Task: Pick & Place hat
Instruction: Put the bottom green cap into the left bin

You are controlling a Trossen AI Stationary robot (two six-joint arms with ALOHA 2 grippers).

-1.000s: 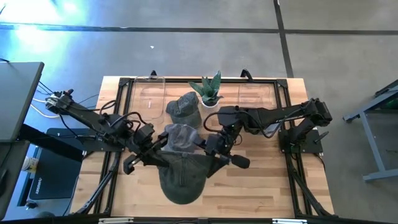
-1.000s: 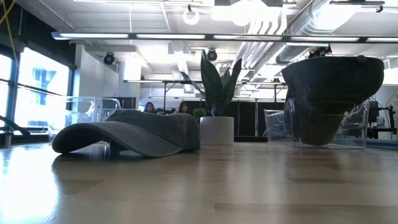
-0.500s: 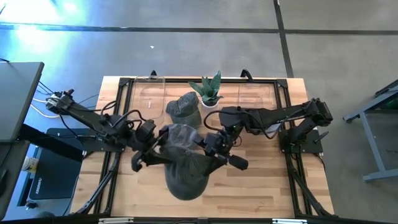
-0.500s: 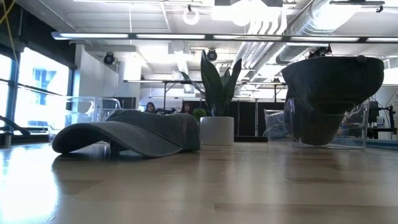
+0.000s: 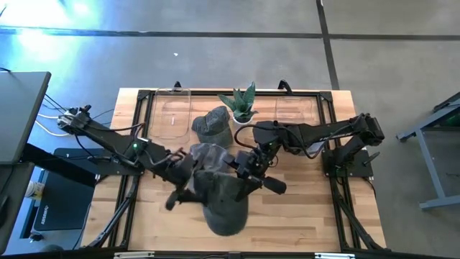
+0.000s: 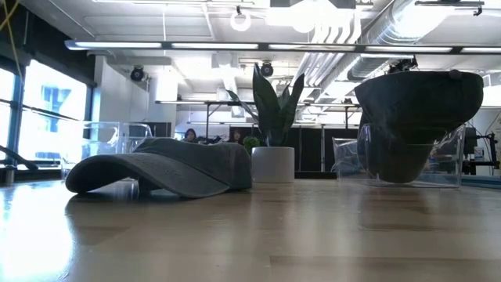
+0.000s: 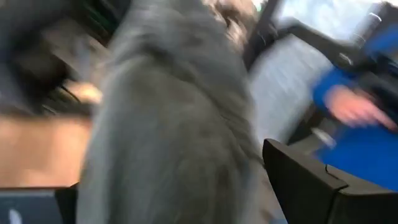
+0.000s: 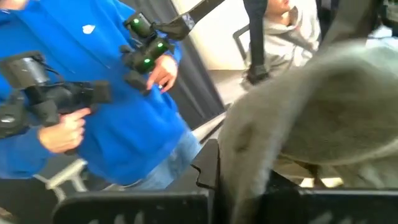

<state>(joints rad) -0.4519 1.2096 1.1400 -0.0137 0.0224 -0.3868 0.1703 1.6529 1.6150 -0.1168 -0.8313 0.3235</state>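
From the high view, we're holding a dark grey hat (image 5: pixel 219 194) in the right gripper over the middle of the table (image 5: pixel 302 223), toward the front edge. The left gripper (image 5: pixel 188 173) comes in from the left edge and is part open at the hat's left side; the right gripper (image 5: pixel 244 169) reaches in from the right edge and has the other side clamped. A second grey hat (image 5: pixel 213 124) sits near the back edge, just beside a potted snake plant (image 5: pixel 242 105) in a white pot. Two clear plastic bins (image 5: pixel 172 115) stand along the back edge, one on each side of that plant.

Low view: a grey cap (image 6: pixel 160 166) lies flat on the wooden table top (image 6: pixel 250 235), with the plant (image 6: pixel 273 117) right behind its back end. A dark hat (image 6: pixel 419 117) shows upside down, up off the table, over toward the right end. We can't see any gripper here.

Left wrist view is blurry, mostly grey fabric (image 7: pixel 168 137) filling the frame, with one dark finger (image 7: pixel 311 180) next to it.

Right wrist view: grey hat fabric (image 8: pixel 292 118) close up against our fingers (image 8: pixel 208 168). Beyond the table a person in a blue top (image 8: pixel 106 106) holds two handheld controllers, one hand (image 8: pixel 68 130) on each.
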